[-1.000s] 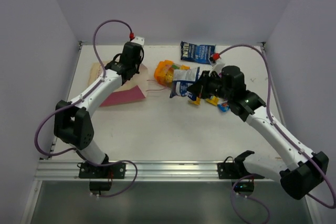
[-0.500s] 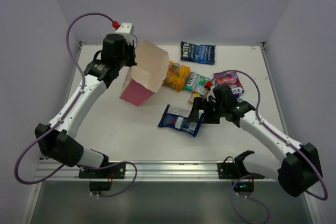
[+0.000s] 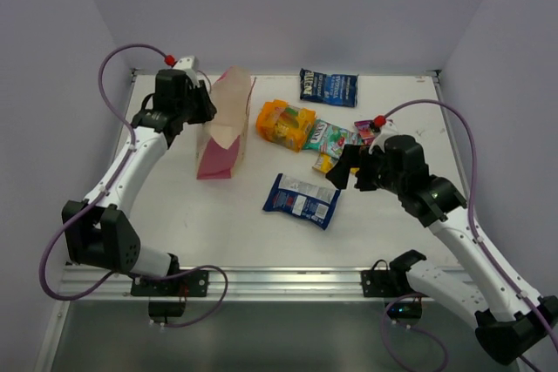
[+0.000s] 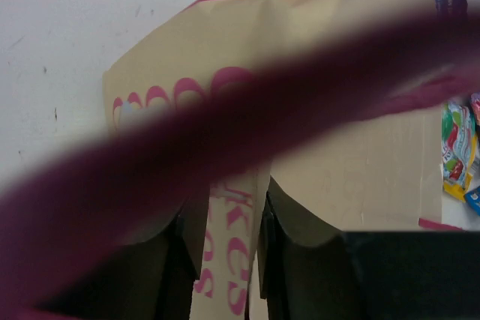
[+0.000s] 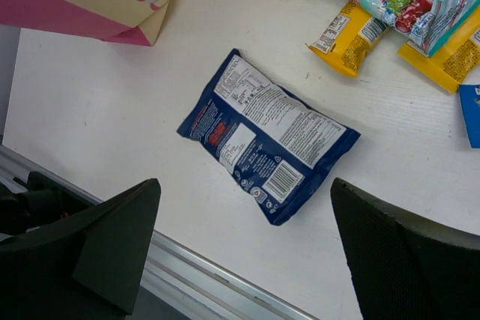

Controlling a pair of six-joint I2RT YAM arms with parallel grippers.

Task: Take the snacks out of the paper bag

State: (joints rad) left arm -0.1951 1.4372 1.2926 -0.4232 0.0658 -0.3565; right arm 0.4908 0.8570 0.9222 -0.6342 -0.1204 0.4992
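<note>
Pink-and-cream paper bag (image 3: 222, 124) stood leaning a bit near the far left corner of the table (image 3: 174, 215), with the left hand (image 3: 202, 107) up at its top edge. In the left wrist view its fingers (image 4: 176, 267) were close together, with a strip of the bag's printed paper in the narrow gap and a blurry purple cable (image 4: 225, 133) right across the lens. Honestly couldn't tell if it was pinching the paper or letting go. My guess is it was there to hold the bag upright and off the pile.

Snacks were out on the table, none in either hand. One dark blue packet (image 3: 301, 199) lay flat, back side up, around the middle toward the near edge. The right hand (image 3: 343, 169) hovered well above it and off to the right, spread wide and empty. Looked to me like a drop spot picked apart from the others so nothing stacked.

Second dark blue packet (image 3: 329, 87) sat by the far edge. The orange-yellow packet (image 3: 285, 124), green packet (image 3: 327, 137) and small yellow packet (image 3: 324, 163) clustered in the far middle, between the bag and the right edge. Couldn't see inside the bag, so "nearly done" is only my read.
</note>
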